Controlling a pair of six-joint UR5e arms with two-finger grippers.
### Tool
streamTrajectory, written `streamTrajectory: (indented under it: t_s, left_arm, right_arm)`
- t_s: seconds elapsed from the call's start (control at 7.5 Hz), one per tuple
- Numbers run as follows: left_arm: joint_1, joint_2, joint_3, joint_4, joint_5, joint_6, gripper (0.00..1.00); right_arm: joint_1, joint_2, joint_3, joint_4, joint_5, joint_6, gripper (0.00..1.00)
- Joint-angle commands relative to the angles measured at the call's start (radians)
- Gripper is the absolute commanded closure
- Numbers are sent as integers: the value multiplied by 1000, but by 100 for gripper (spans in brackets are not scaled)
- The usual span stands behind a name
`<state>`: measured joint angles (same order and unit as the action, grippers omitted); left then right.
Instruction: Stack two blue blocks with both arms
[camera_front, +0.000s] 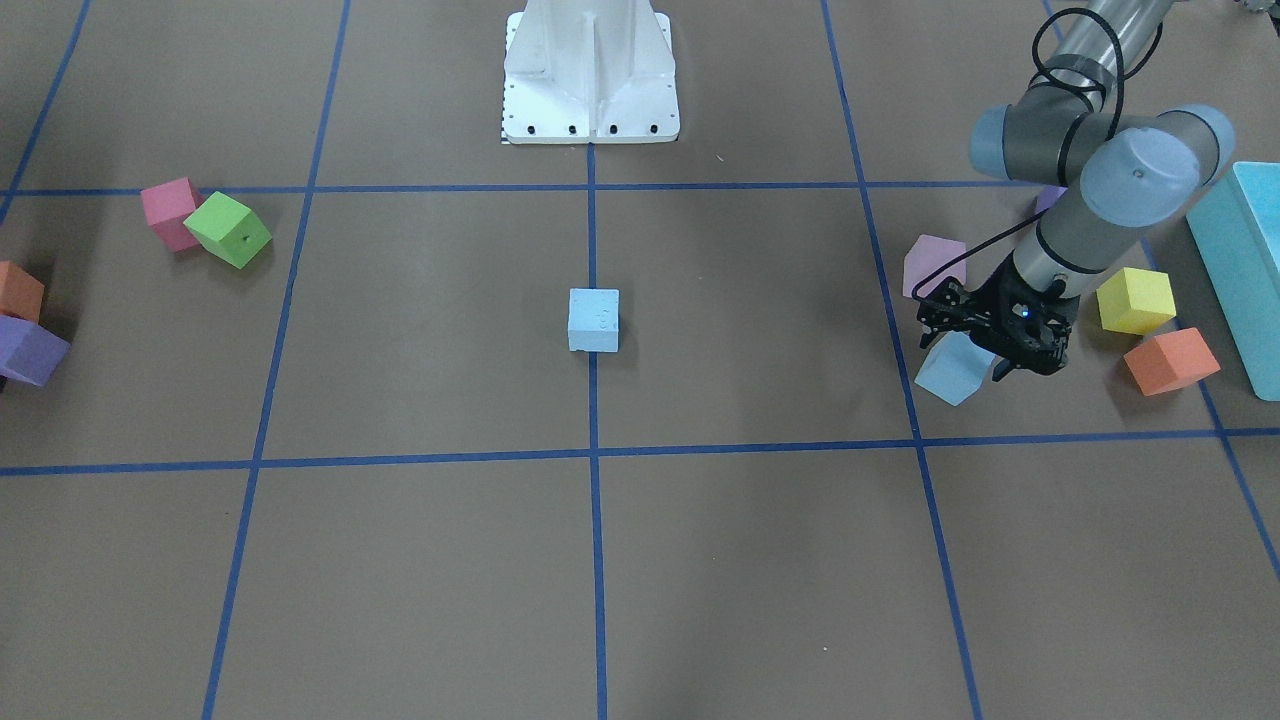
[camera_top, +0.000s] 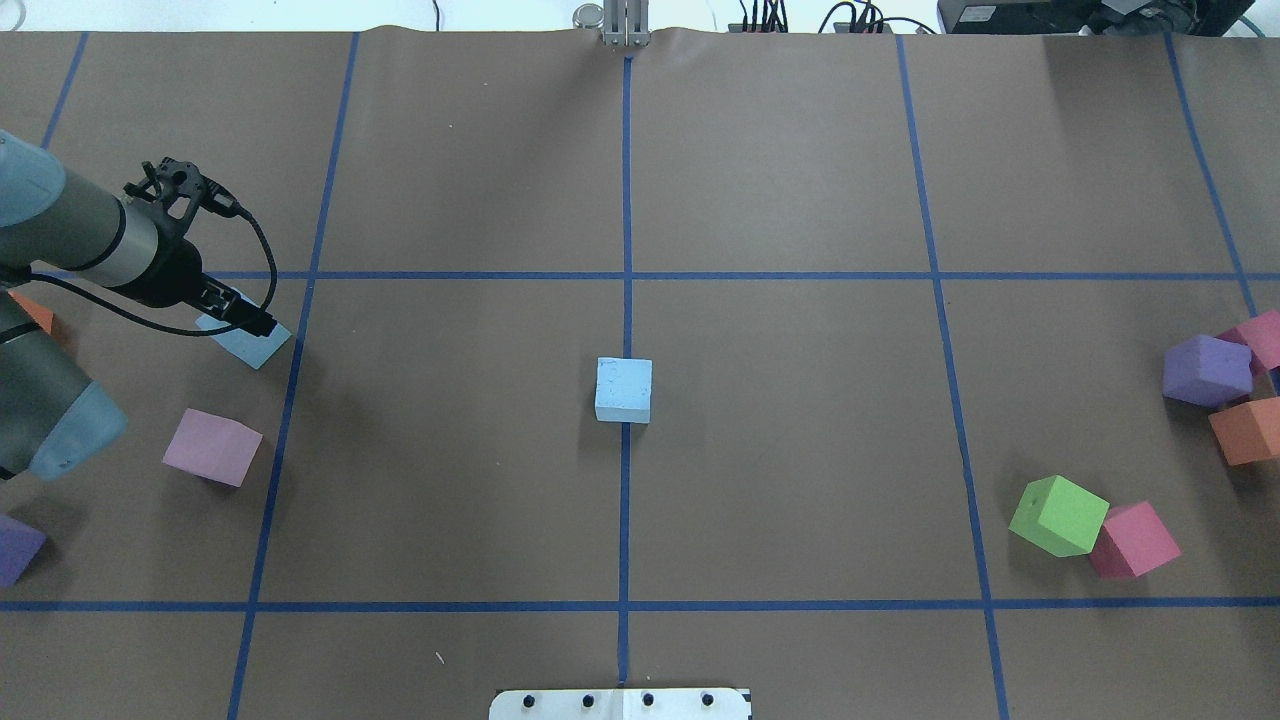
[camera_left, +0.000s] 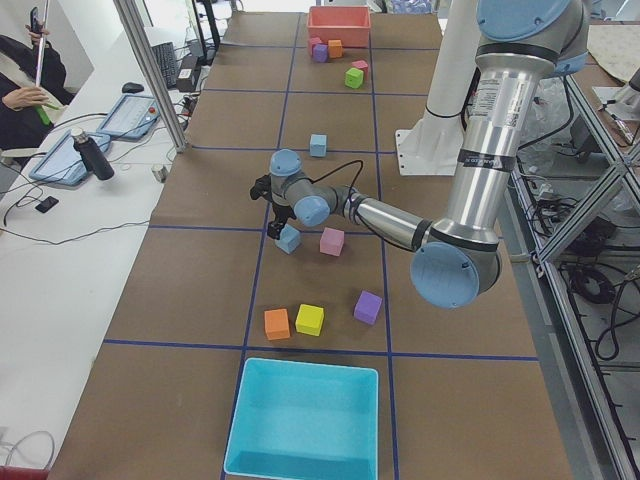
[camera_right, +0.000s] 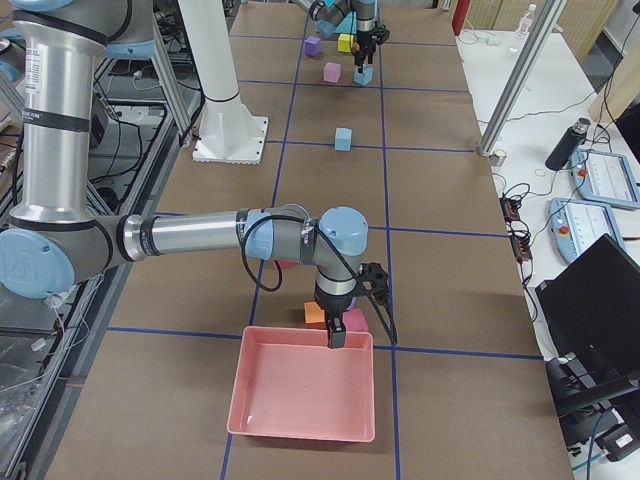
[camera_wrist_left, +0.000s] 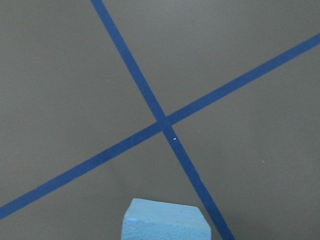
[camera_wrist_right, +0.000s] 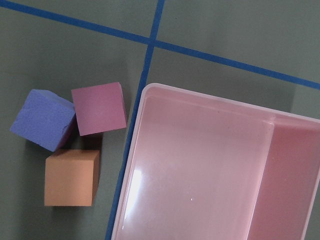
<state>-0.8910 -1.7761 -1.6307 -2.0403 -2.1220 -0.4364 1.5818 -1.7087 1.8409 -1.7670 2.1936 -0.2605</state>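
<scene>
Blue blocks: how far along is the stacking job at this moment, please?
Done: one blue block sits alone at the centre of the table, apparently as the base. Under way: the left gripper is open over the second blue block, which is tilted, far out on the robot's left. Left to do: grip it, carry it over and set it on top. The right gripper hovers by the pink bin.

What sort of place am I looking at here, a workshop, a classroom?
Probably a robotics research lab: a large robot arm stands at a table gridded with blue tape, coloured foam cubes lie about as props, and an operator's desk sits alongside.
</scene>
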Motion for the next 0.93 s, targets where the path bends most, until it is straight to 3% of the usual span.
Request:
streamTrajectory:
  t_s: [0.0, 0.4, 0.8]
  left_arm:
    - [1, -9, 21, -3, -4, -1, 2]
    - [13, -61, 109, -8, -1, -1, 2]
    - [21, -62, 129, -8, -6, -1, 4]
  right_arm:
    - [0, 1, -2, 0, 0, 1, 0]
    - [0, 1, -5, 1, 0, 1, 0]
    - [0, 3, -14, 1, 1, 1, 0]
